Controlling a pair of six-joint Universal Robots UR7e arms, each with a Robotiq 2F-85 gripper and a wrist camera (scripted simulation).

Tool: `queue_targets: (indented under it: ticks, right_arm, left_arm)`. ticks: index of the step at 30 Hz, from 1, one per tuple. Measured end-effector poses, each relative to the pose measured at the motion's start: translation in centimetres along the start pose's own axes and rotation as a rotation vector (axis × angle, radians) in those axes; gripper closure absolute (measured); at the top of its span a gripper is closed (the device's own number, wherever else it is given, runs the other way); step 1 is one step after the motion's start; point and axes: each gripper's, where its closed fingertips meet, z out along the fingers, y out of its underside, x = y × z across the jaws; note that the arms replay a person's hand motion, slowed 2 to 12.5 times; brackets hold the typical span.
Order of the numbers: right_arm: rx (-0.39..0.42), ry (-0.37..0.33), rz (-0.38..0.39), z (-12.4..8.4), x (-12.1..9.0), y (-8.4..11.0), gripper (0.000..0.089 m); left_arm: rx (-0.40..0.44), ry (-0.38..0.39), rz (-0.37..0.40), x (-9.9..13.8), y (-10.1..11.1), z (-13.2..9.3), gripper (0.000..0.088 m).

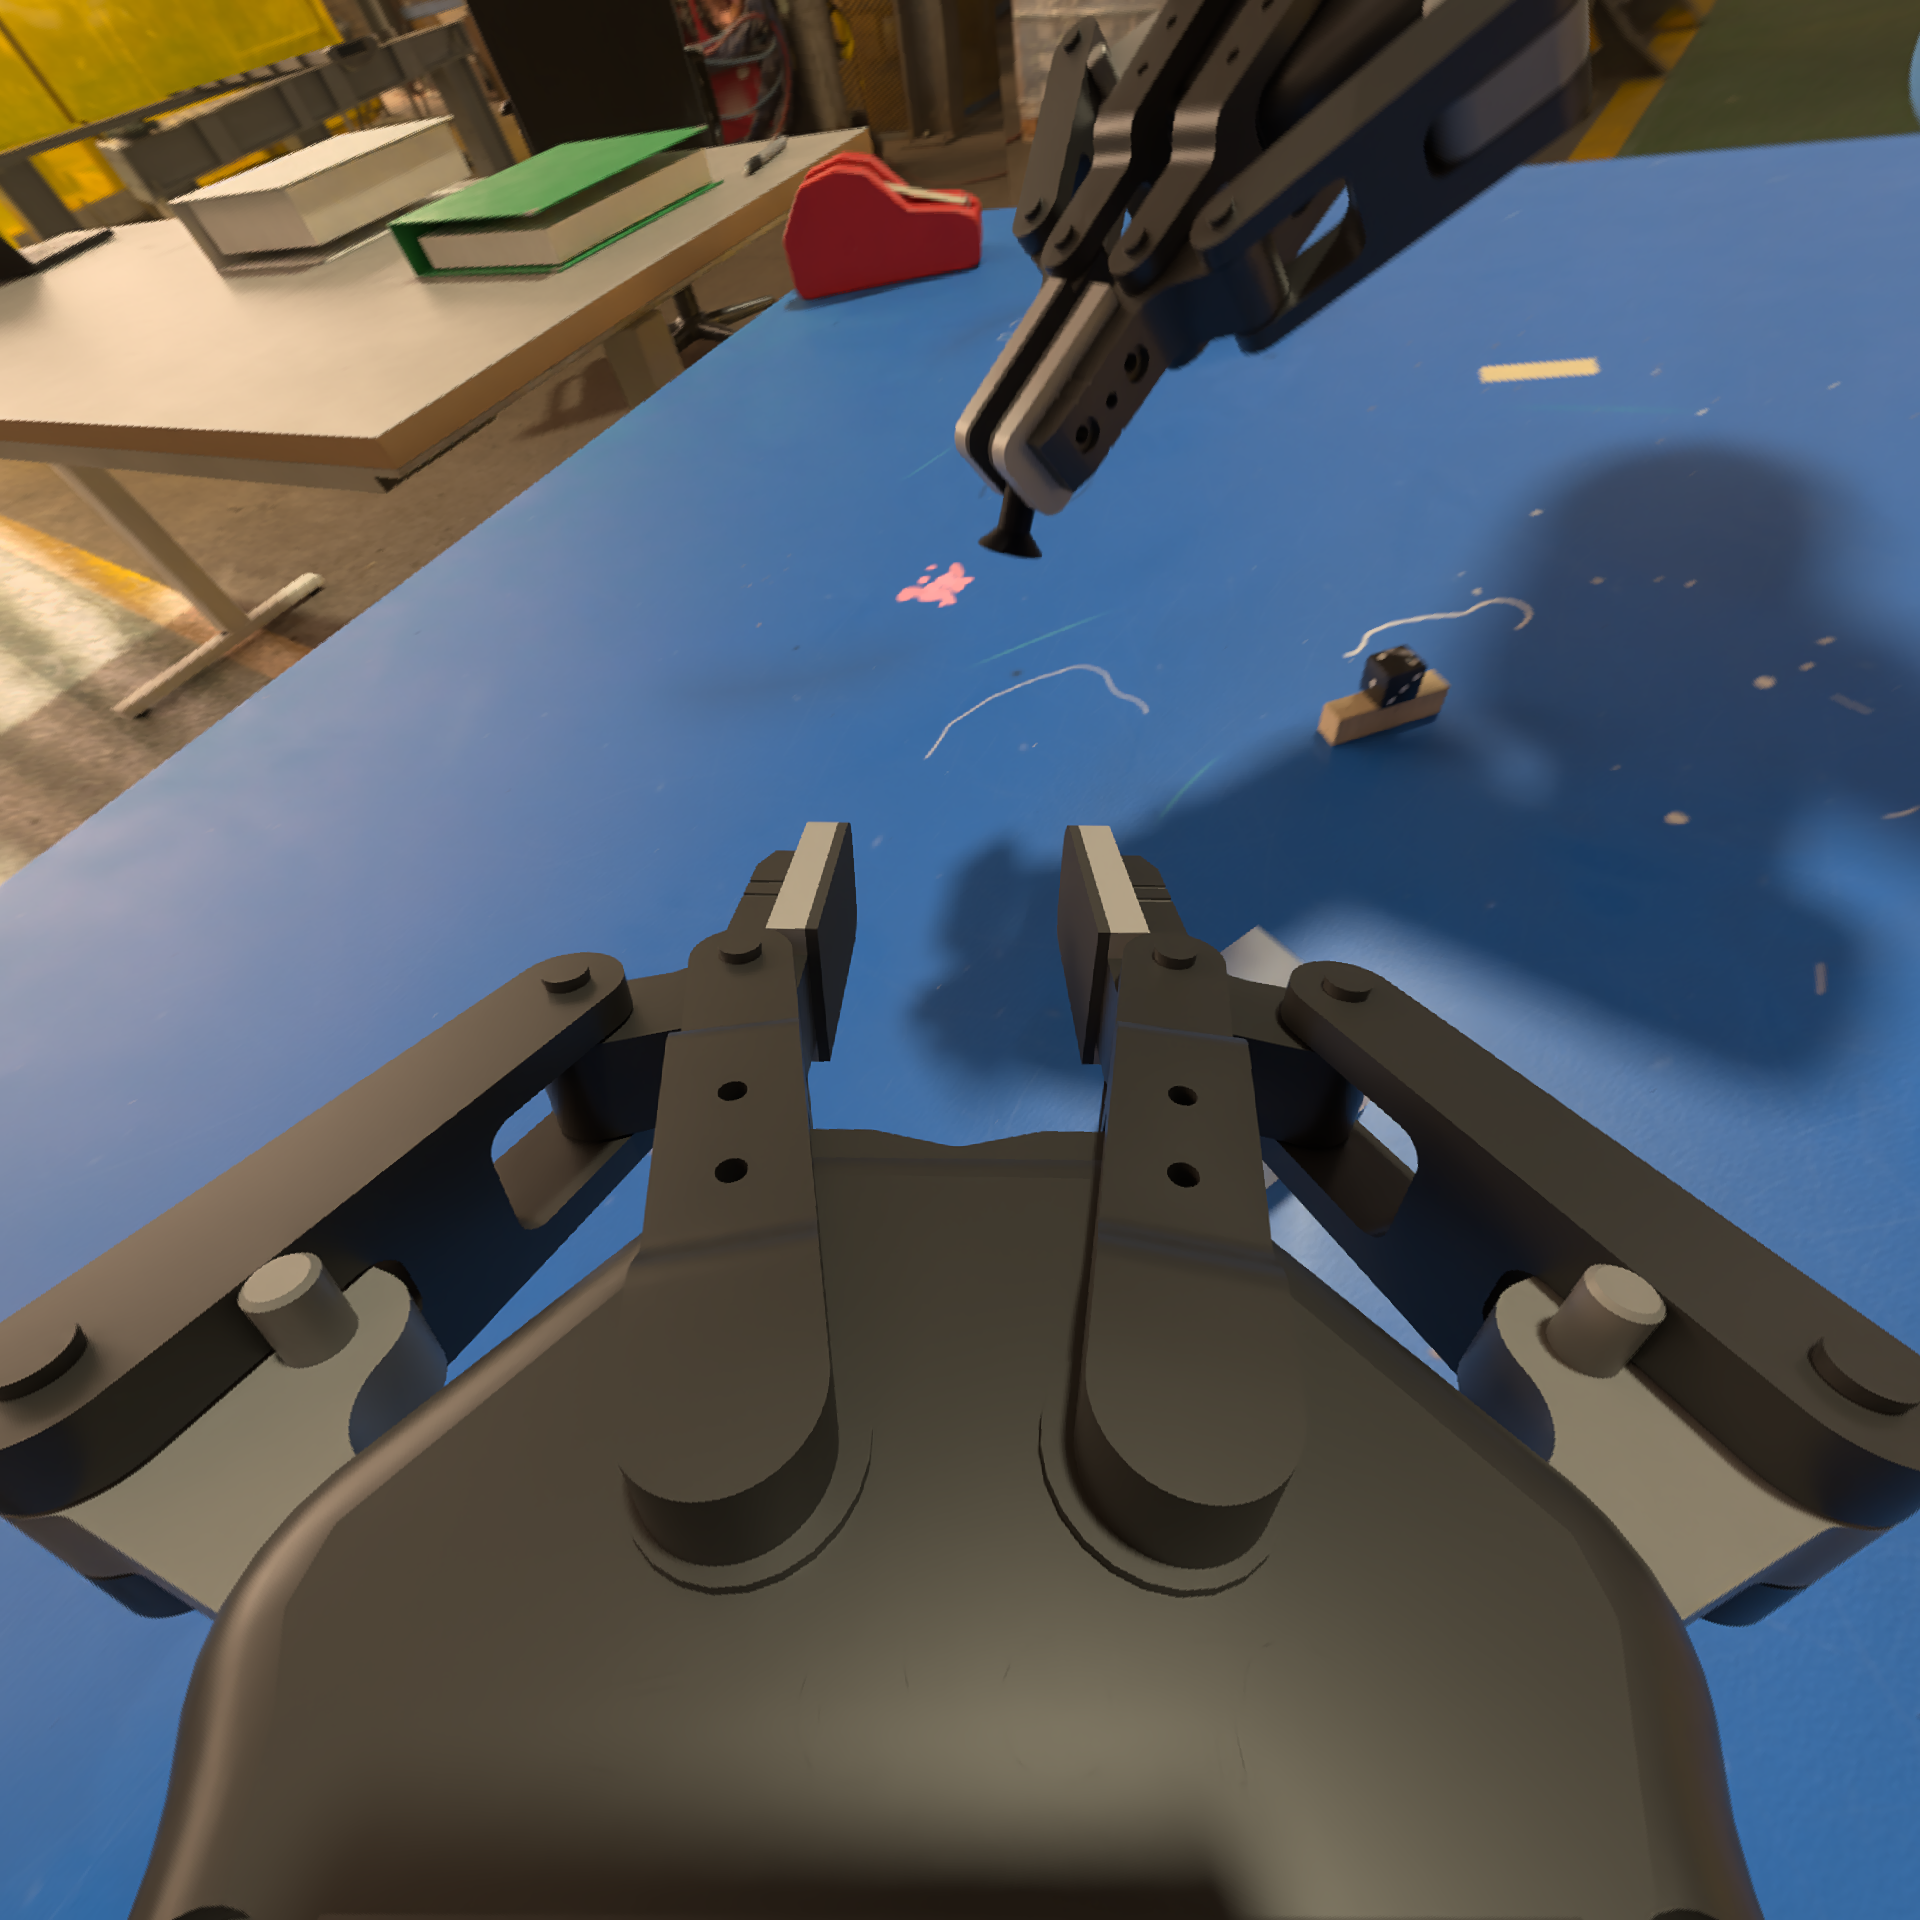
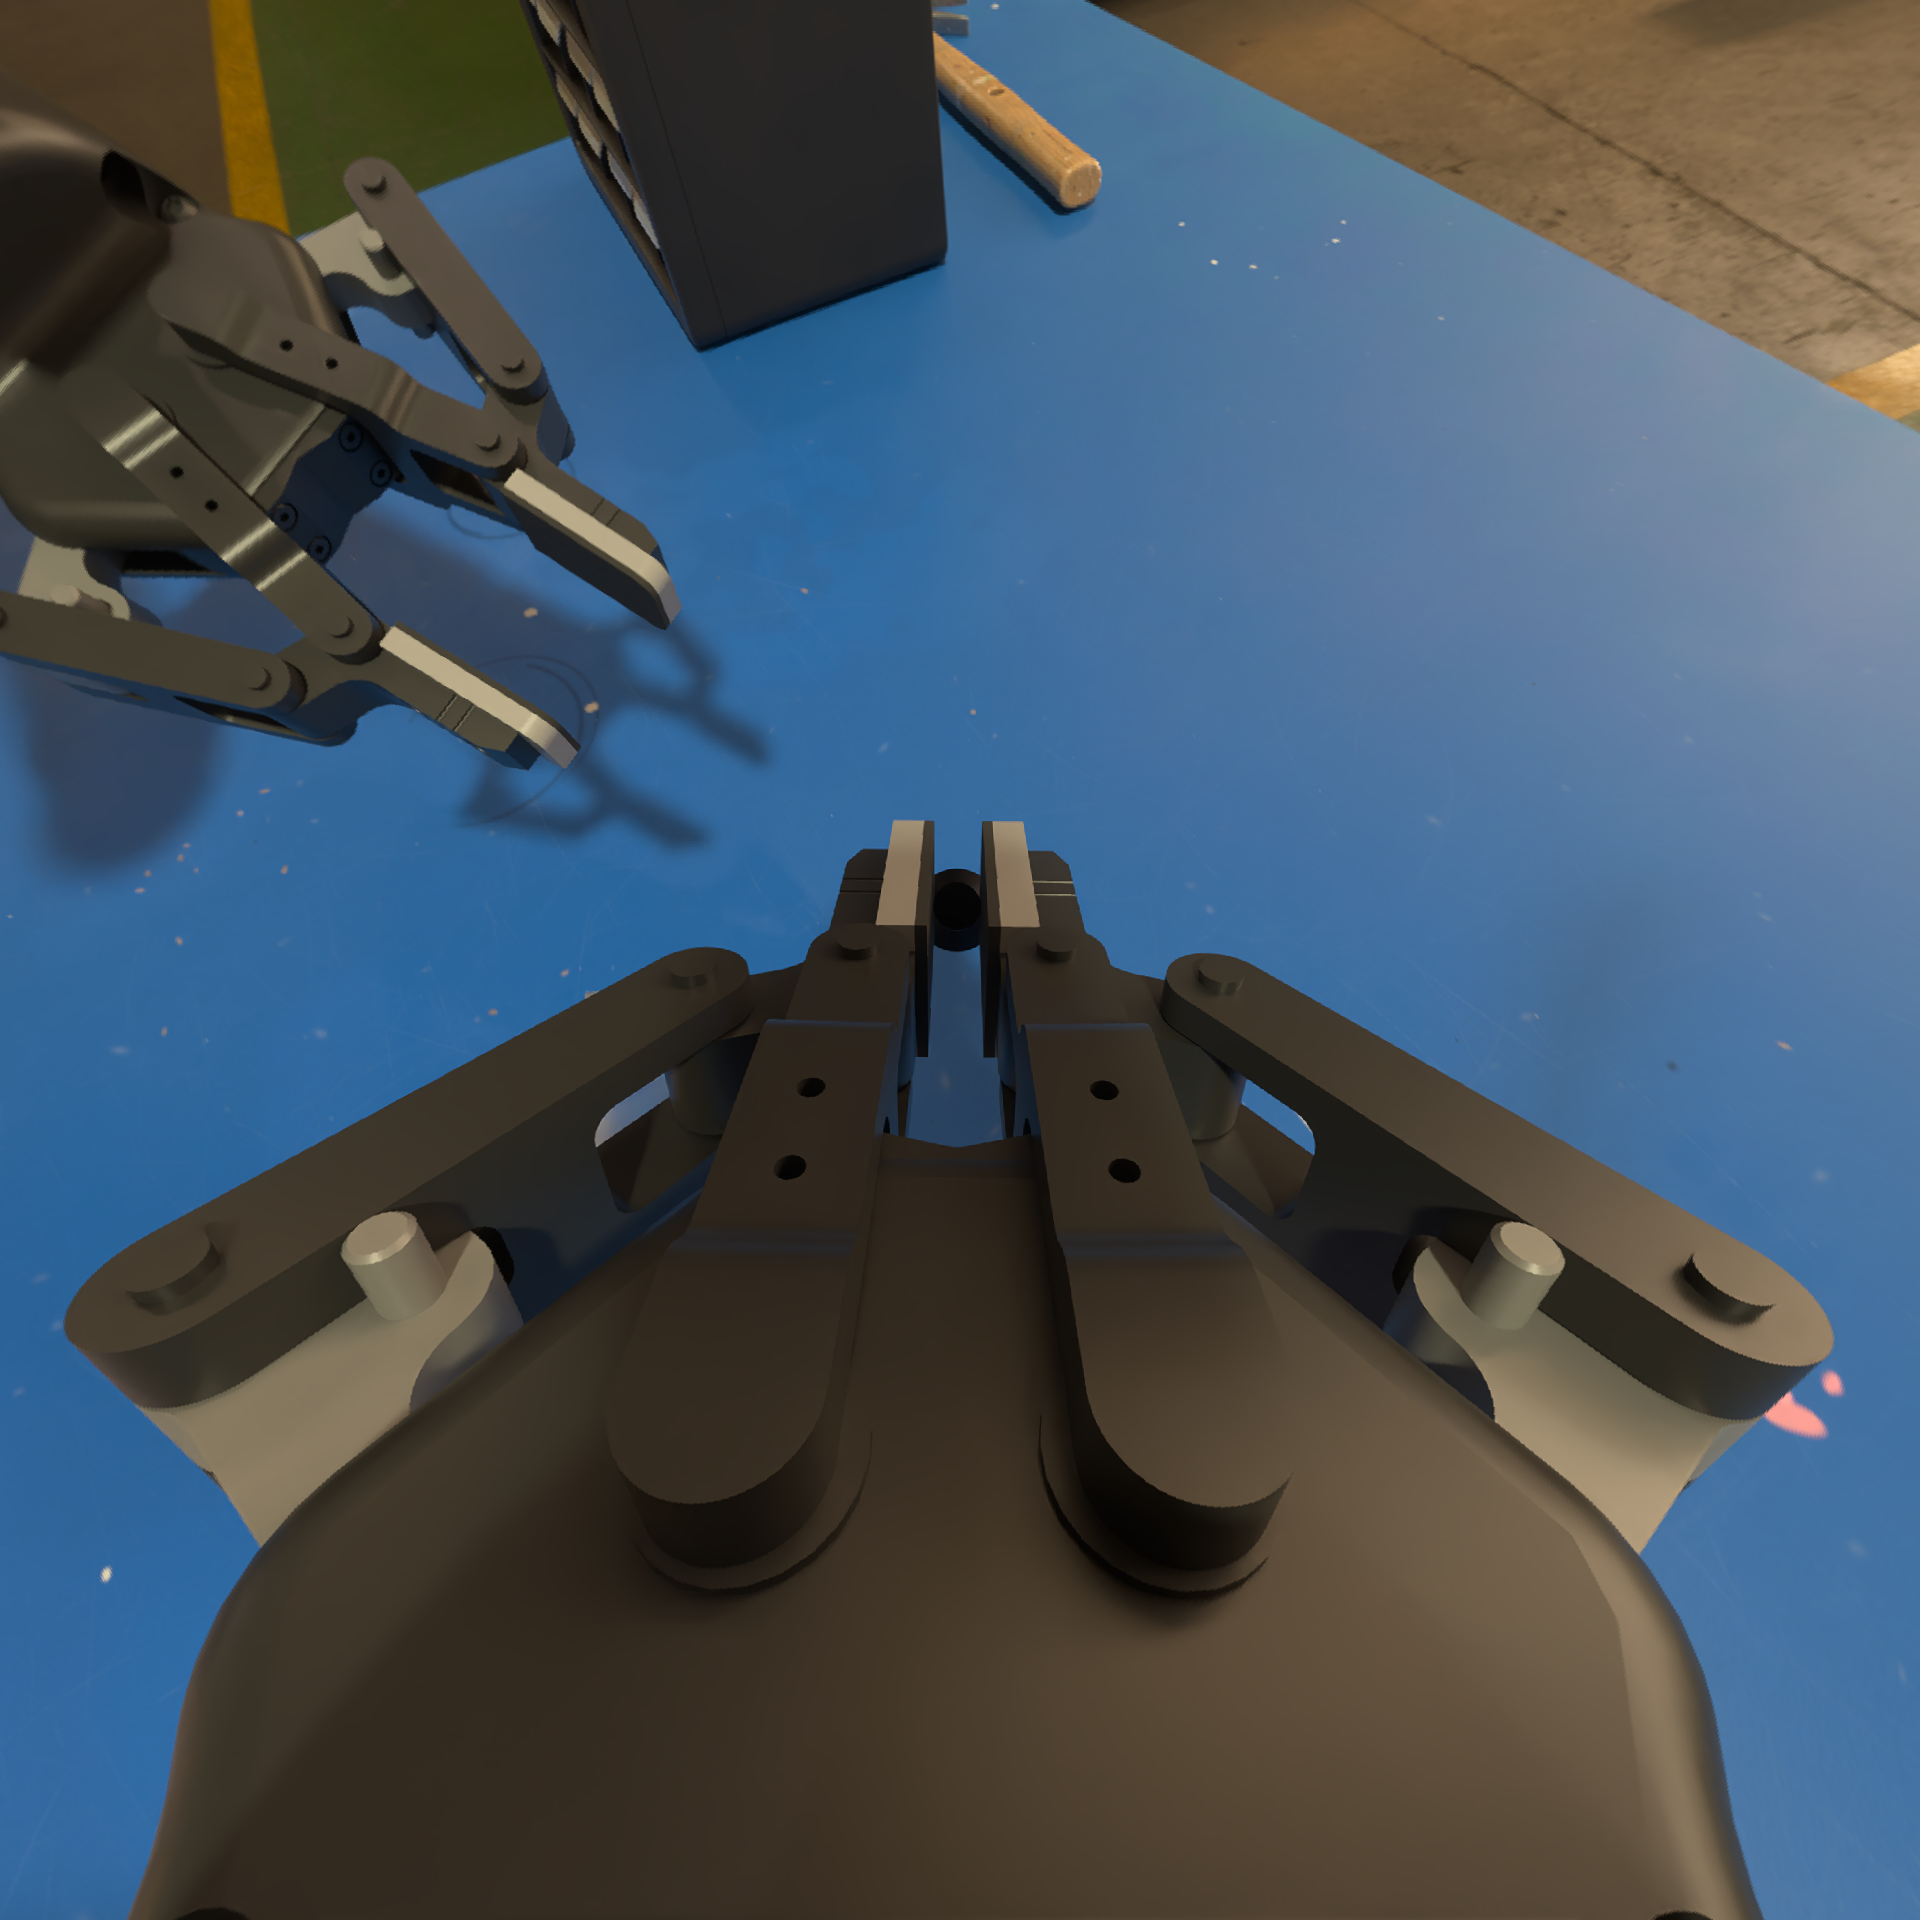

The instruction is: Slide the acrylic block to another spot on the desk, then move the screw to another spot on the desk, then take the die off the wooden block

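Observation:
My right gripper is shut on the black screw. In the left wrist view the right gripper points down at the blue desk, and the screw hangs head-down well above the surface. A dark die sits on the small wooden block to the right. My left gripper is open and empty, low over the desk; it also shows in the right wrist view. A pale translucent corner behind its right finger may be the acrylic block.
A red tape dispenser stands at the desk's far edge. A dark drawer cabinet and a wooden hammer handle lie beyond the right gripper. A pink stain marks the desk. A second table holds a green binder.

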Motion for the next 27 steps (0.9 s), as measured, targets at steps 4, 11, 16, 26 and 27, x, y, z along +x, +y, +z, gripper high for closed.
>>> queue_targets:
  ticks: [4,11,16,26,27]
  right_arm:
    - [-0.022,0.056,-0.016,-1.4,-0.2,1.2,0.0814]
    - [-0.021,0.112,0.017,-4.4,-0.3,3.3,0.0814]
    - [-0.034,0.150,0.053,-6.5,-0.2,5.3,0.0814]
    - [-0.062,0.211,0.115,-9.6,-0.3,9.4,0.0814]
    - [-0.067,0.218,0.121,-9.8,-0.2,9.9,0.0814]
  left_arm:
    - [0.012,0.047,-0.007,1.2,-1.1,1.1,0.0510]
    - [-0.006,0.086,0.018,2.6,-1.5,2.4,0.0506]
    - [-0.026,0.133,0.008,3.9,-1.2,3.1,0.0506]
    - [-0.110,0.221,0.033,7.4,0.2,4.2,0.0480]
    - [-0.115,0.225,0.036,7.7,0.3,4.2,0.0480]
